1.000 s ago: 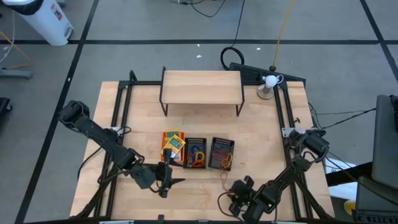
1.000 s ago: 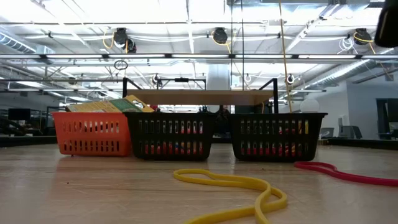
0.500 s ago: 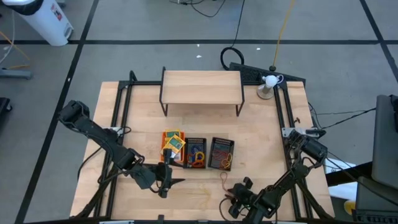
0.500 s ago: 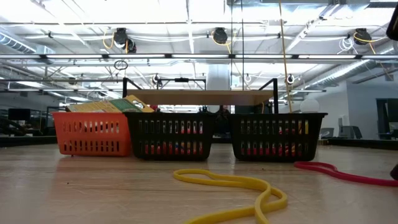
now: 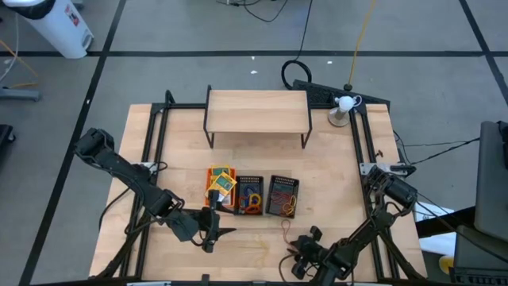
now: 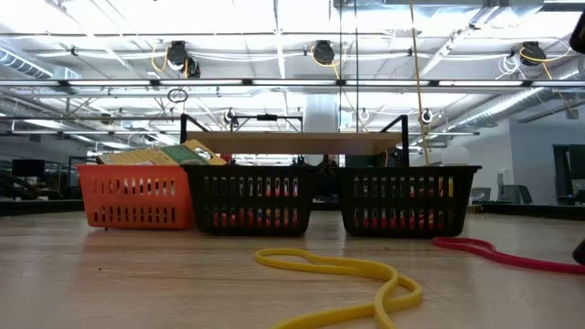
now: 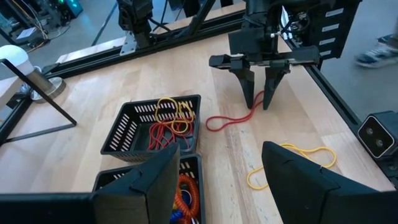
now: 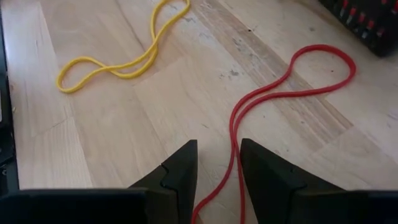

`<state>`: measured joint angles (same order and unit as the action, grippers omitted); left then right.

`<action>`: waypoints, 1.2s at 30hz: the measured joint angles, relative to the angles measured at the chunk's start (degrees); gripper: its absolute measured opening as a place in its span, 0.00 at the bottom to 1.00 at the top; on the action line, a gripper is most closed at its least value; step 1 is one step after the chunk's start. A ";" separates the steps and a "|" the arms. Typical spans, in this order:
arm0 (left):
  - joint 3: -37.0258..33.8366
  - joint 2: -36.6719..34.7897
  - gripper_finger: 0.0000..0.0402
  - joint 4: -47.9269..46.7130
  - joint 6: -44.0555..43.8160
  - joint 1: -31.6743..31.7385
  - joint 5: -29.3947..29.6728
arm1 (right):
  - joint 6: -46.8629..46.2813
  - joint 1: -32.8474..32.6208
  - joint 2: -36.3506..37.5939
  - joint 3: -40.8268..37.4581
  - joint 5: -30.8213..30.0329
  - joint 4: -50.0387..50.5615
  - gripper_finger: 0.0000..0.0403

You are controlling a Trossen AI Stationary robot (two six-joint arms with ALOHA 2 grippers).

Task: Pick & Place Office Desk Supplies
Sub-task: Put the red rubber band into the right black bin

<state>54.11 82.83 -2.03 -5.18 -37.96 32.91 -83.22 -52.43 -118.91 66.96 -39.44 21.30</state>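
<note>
From above, the left hand (image 5: 225, 231) hovers at lower left of centre, fingers spread and holding nothing, just below the orange bin (image 5: 221, 187), which holds yellow-and-green packs (image 5: 223, 180). To its right stand the middle black bin (image 5: 249, 195) and the right black bin (image 5: 283, 195), the three in a row side by side, each black one holding tangled bands. Below the right bin the red band (image 5: 286, 226) lies loose on the worktop (image 5: 333, 167), and lower still the yellow band (image 5: 262, 256) rests near the front edge. The right hand (image 5: 299, 260) sits at the bottom, right of centre. Only its own wrist view shows the grip: the two dark fingers (image 8: 180, 171) stand partly apart, with the red band (image 8: 273, 106) running down between them; whether they pinch it I cannot tell. The left wrist view alone shows those fingers straddling the red band's end from the far side. The level view hides both hands but shows the yellow band (image 6: 352, 274) in the foreground and the bins against the shelf (image 6: 292, 139) behind. Open worktop lies between the bins and the shelf, and on both flanks; the front strip is narrow. Since a second ago the right arm has dropped slightly towards the worktop; the left arm, bins and bands lie unchanged.
</note>
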 joint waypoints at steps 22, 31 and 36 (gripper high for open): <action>0.00 0.00 0.56 0.08 0.13 -0.01 0.00 | -5.70 1.91 -3.98 0.24 4.67 1.35 0.00; 0.00 0.00 0.56 0.21 -0.12 0.03 0.02 | 0.30 3.83 1.73 2.08 3.44 2.94 0.00; 0.00 0.01 0.56 0.30 -0.04 0.09 0.09 | 12.38 5.54 5.85 4.98 -1.86 4.44 0.00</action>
<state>54.11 82.84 -1.74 -5.22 -37.88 32.99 -70.84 -46.90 -113.06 71.94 -41.30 25.74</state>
